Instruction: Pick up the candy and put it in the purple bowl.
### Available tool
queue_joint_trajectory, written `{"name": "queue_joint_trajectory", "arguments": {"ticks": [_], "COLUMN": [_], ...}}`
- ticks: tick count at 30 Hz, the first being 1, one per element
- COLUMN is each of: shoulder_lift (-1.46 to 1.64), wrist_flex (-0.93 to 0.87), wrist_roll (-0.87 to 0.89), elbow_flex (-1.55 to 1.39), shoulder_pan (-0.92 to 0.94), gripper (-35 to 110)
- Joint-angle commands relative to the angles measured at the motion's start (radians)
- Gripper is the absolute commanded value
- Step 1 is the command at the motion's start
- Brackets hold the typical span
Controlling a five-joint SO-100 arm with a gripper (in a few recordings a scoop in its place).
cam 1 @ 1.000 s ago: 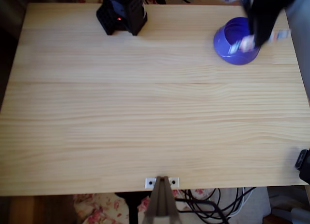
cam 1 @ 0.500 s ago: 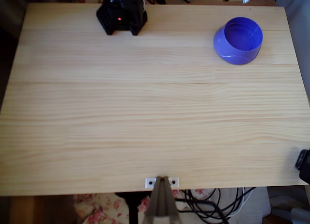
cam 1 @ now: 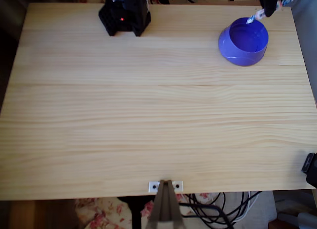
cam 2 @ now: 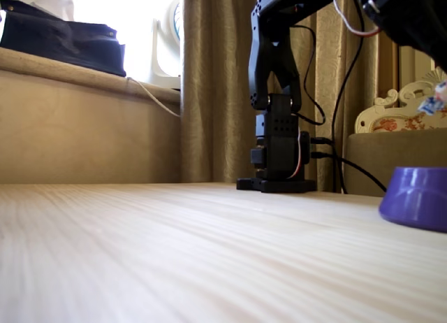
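You are looking at a pale pine-plank counter [cam 1: 148,115], with the black base of the arm [cam 1: 125,13] standing at its far edge in the overhead view. In the fixed view the arm [cam 2: 279,92] rises from that base and reaches to the right above the counter. The round blue-purple plastic bowl [cam 1: 243,41] stands upright near the far right corner of the counter in the overhead view; in the fixed view the bowl [cam 2: 415,197] sits at the right edge. The black hand [cam 1: 270,2] is at the top right of the overhead view, over the far rim of the bowl. Its fingers are nearly shut, and the small wrapped candy with pale blue-white ends [cam 1: 257,15] sits at its tip, above the bowl rim. In the fixed view the candy [cam 2: 434,101] is in the air, well above the bowl.
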State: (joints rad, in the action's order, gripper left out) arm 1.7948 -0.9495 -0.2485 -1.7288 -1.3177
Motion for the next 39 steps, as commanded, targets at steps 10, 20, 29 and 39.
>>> {"name": "queue_joint_trajectory", "arguments": {"ticks": [10, 20, 29, 39], "shoulder_lift": [0.091, 0.204, 0.249, 0.417], "wrist_flex": [0.014, -0.063, -0.040, -0.029], "wrist_roll": [-0.002, -0.064, -0.210, 0.284], "elbow_flex": [-0.031, 0.031, 0.080, -0.276], "shoulder_pan": [-0.018, 0.213, 0.796, 1.301], "gripper": [18, -1, -1, -1]}}
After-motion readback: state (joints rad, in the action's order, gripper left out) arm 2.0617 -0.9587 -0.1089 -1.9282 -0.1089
